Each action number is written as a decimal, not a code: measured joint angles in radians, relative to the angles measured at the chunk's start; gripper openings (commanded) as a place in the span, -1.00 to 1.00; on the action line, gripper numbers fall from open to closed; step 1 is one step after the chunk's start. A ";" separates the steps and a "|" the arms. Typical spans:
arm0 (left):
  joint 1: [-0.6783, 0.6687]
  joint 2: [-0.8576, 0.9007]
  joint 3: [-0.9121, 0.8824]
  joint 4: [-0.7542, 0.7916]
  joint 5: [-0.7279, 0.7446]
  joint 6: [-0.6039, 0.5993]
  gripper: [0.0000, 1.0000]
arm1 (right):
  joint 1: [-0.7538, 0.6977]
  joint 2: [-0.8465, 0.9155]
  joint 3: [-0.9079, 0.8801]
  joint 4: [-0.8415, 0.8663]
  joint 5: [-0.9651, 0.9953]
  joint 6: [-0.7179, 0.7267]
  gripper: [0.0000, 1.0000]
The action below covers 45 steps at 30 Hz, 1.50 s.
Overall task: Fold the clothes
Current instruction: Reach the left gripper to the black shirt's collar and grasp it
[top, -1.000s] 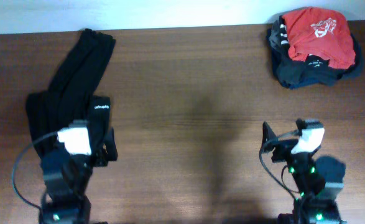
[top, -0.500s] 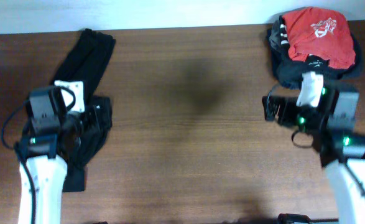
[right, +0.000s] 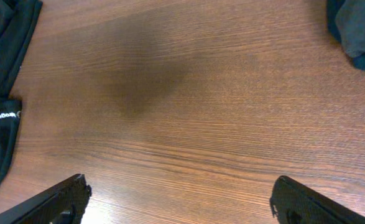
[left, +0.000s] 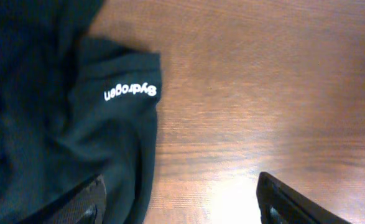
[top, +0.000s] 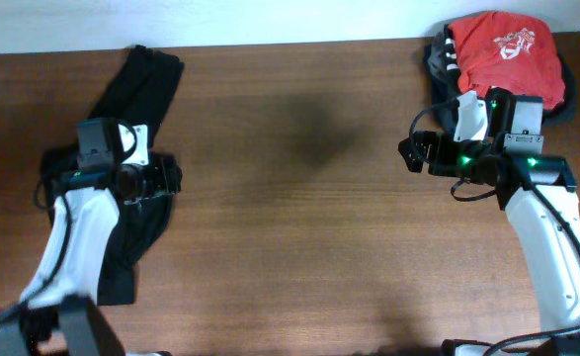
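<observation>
The black garment [top: 131, 99] lies crumpled along the table's left side, one long limb reaching to the far edge. In the left wrist view its fabric [left: 58, 124] carries white lettering [left: 130, 93] near a hem edge. My left gripper [top: 161, 180] hovers over the garment's right edge, open and empty; in its wrist view [left: 182, 202] one finger is over fabric, the other over bare wood. My right gripper [top: 415, 153] is open and empty over bare table at the right [right: 179, 199]. The right wrist view shows the garment [right: 5, 74] far left.
A red T-shirt with white print [top: 502, 54] lies on a pile of folded dark navy garments [top: 467, 114] at the back right corner, right beside my right arm; a corner of that pile shows in the right wrist view [right: 356, 31]. Brown wooden table [top: 299, 198].
Both arms have reached from the near edge toward the far side. My left gripper has moved over the garment's right edge; my right gripper has moved up beside the pile.
</observation>
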 measured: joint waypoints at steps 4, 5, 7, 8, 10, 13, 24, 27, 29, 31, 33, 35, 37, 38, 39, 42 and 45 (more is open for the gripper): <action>0.000 0.117 0.000 0.059 -0.011 -0.039 0.47 | 0.000 0.003 0.000 0.000 -0.008 -0.001 0.93; 0.000 0.140 0.000 0.075 -0.014 -0.043 0.47 | 0.000 0.003 0.000 0.000 -0.009 -0.001 0.93; 0.000 0.175 0.000 0.097 -0.018 -0.054 0.46 | 0.000 0.003 0.000 0.000 -0.011 -0.001 0.93; 0.000 0.188 0.000 0.113 -0.018 -0.058 0.47 | 0.000 0.003 0.000 0.001 -0.012 -0.002 0.93; 0.000 0.205 0.000 0.134 -0.018 -0.062 0.47 | 0.000 0.003 0.000 0.004 -0.012 -0.001 0.93; -0.003 0.211 0.000 0.149 -0.018 -0.065 0.47 | 0.000 0.003 0.000 0.013 -0.011 -0.001 0.93; -0.053 0.211 0.000 0.196 -0.130 -0.065 0.46 | 0.000 0.041 0.000 0.049 -0.012 -0.001 0.93; -0.053 0.211 0.000 0.195 -0.175 -0.065 0.43 | 0.000 0.066 0.000 0.062 -0.012 0.000 0.93; -0.053 0.211 0.000 0.197 -0.204 -0.065 0.43 | 0.000 0.080 0.000 0.069 -0.011 -0.001 0.93; -0.053 0.211 0.000 0.203 -0.236 -0.065 0.43 | 0.000 0.092 0.000 0.077 -0.012 -0.001 0.93; -0.055 0.211 0.000 0.211 -0.271 -0.061 0.43 | 0.000 0.101 0.000 0.085 -0.012 -0.001 0.93; -0.060 0.214 0.000 0.224 -0.306 -0.057 0.38 | 0.000 0.107 0.000 0.087 -0.012 -0.001 0.93; -0.069 0.221 0.000 0.237 -0.335 -0.051 0.35 | 0.000 0.113 0.000 0.088 -0.012 -0.001 0.93; -0.075 0.226 0.000 0.244 -0.344 -0.045 0.33 | 0.000 0.116 0.000 0.088 -0.011 -0.001 0.93; -0.082 0.232 0.000 0.251 -0.351 -0.040 0.33 | 0.000 0.118 0.000 0.088 -0.012 -0.001 0.93; -0.107 0.247 0.000 0.264 -0.365 -0.034 0.32 | 0.000 0.122 0.000 0.088 -0.012 -0.001 0.93; -0.140 0.260 0.000 0.274 -0.374 -0.024 0.33 | 0.000 0.122 0.000 0.088 -0.012 -0.002 0.93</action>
